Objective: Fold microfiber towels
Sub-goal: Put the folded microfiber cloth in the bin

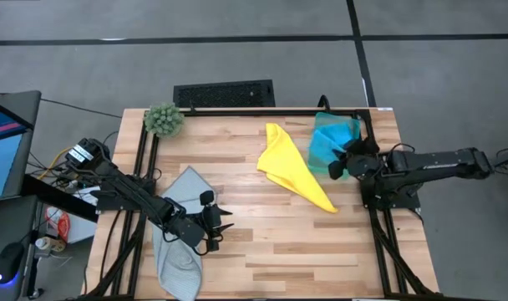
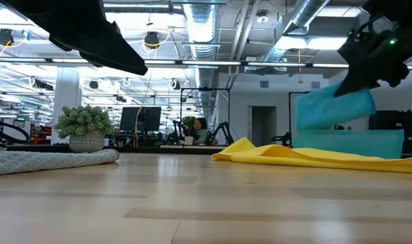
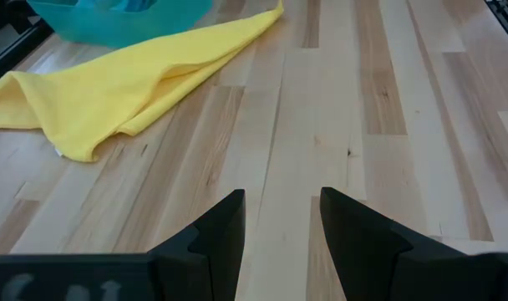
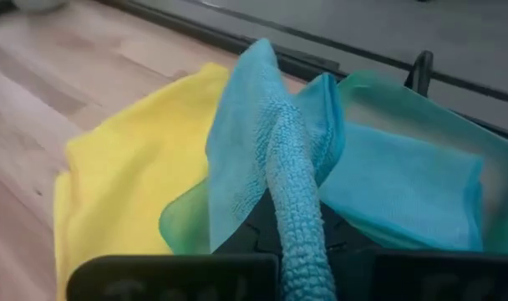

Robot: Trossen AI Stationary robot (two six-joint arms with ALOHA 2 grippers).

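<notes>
**A:** At the table's (image 1: 262, 242) far right corner, the right tool (image 1: 341, 164) has a blue towel (image 4: 275, 159) clamped between its fingers. The cloth hangs off the pile, lifted clear of the wood in the low view.

**B:** What's under it?

**A:** A teal bin in that corner, and the yellow towel (image 1: 292, 167) sprawled beside it toward the middle. I'd say the step is pulling the blue one free. To do it well, lift straight up until the hem clears the teal bin, then carry it to bare wood so nothing drags along.

**B:** It looks pinched in a bunch, not by a corner.

**A:** Right, so it will need regripping at an edge before it can be spread flat.

**B:** And the left tool (image 3: 279, 230)?

**A:** Fingers apart, holding nothing, hovering over bare wood near the front left, just beside the grey towel (image 1: 180, 242), which droops over the front edge.
</notes>
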